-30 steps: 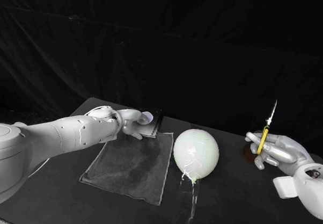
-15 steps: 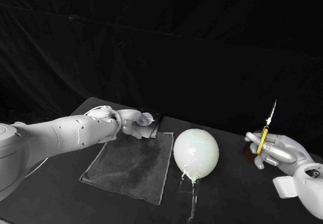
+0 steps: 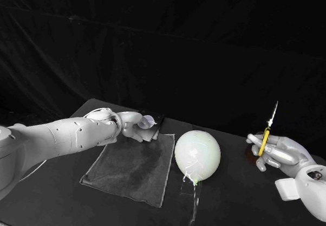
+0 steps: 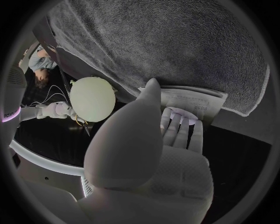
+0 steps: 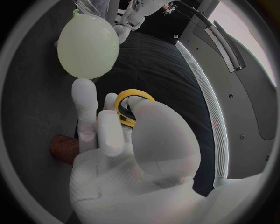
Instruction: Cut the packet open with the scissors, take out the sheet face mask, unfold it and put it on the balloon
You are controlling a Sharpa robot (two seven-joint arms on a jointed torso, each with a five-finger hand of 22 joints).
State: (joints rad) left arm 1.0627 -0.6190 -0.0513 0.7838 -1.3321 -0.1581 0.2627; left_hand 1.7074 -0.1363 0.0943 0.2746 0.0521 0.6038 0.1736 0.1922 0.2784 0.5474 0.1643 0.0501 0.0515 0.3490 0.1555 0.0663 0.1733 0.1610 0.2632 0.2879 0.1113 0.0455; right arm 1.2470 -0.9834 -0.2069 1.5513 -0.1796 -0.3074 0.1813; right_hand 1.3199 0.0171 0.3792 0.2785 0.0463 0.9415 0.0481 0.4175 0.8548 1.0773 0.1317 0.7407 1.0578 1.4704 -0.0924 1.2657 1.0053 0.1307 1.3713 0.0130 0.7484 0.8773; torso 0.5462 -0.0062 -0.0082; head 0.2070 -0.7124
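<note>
Head view: left of centre, we see the left hand (image 3: 133,124) part open by the packet (image 3: 156,128) at the top end of the grey cloth (image 3: 132,167). At mid right the right hand (image 3: 281,151) grips the scissors (image 3: 267,136), blades up; the balloon (image 3: 197,153) lies at centre between them.

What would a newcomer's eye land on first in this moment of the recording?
The pale balloon in the middle of the black table stands out most. To its right, the right hand holds the yellow-handled scissors upright, blades pointing up. On the other side, the left hand is part open by the packet at the far end of a grey cloth.
</note>
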